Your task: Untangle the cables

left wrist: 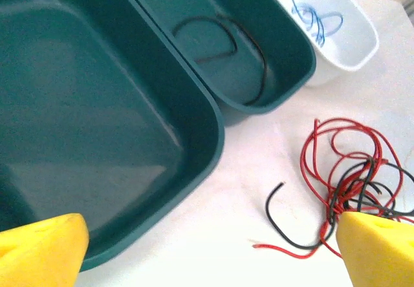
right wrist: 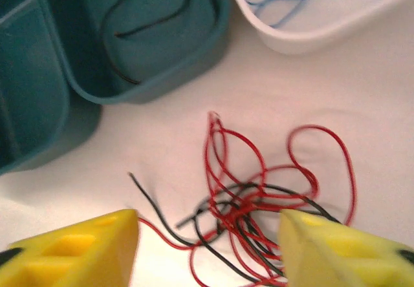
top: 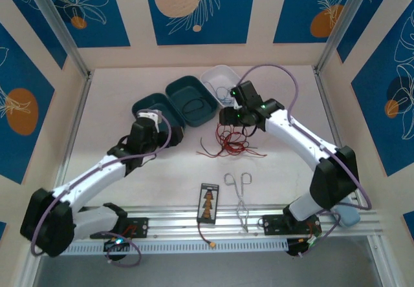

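**Separation step.** The red-and-black tangle (right wrist: 246, 203) of cables lies on the table (top: 162, 183) near the teal tray (right wrist: 162, 80), which holds one black strand (right wrist: 155, 21). Your right gripper (right wrist: 207, 235) hangs over the tangle, jaws apart and empty. Your left gripper (left wrist: 213, 248) stands wide nearby. Next, close on a single strand only.

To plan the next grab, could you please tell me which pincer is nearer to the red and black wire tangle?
Right. The right pincer hovers directly over the wire tangle; the left pincer sits off to its left, by the empty teal tray.
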You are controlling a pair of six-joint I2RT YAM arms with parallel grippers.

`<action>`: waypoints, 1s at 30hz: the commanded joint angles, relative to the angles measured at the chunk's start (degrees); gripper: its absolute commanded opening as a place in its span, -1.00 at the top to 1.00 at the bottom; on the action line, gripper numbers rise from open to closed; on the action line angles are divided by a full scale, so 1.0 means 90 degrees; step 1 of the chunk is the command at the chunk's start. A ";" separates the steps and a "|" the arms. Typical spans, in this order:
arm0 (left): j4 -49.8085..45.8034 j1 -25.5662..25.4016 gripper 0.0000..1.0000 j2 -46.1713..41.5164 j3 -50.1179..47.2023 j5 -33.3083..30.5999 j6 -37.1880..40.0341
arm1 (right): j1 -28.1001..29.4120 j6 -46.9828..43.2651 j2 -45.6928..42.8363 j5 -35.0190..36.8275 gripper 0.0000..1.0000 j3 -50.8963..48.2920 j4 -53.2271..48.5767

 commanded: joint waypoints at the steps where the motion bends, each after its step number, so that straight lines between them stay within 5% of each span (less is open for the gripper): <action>1: 0.0674 -0.0342 -0.86 0.0575 0.0404 0.0522 -0.0249 | -0.0052 0.0459 -0.0597 0.0489 -0.46 -0.0549 0.0129; 3: 0.0833 -0.0561 -0.81 0.0992 0.0598 0.0487 -0.0305 | -0.0067 0.0539 -0.0896 0.0585 -0.92 -0.0893 0.0175; 4: 0.0888 -0.0679 -0.75 0.1197 0.0712 0.0422 -0.0325 | -0.0082 0.0573 -0.1046 0.0629 -0.98 -0.1054 0.0205; 11: 0.0892 -0.1270 -0.40 0.2676 0.1603 0.0068 -0.0289 | -0.0291 0.0866 -0.1765 0.0942 -0.98 -0.1626 0.0265; 30: 0.0296 -0.1481 0.02 0.4265 0.2506 -0.0630 -0.0061 | -0.0846 0.1301 -0.3060 0.0773 -0.98 -0.2661 0.0923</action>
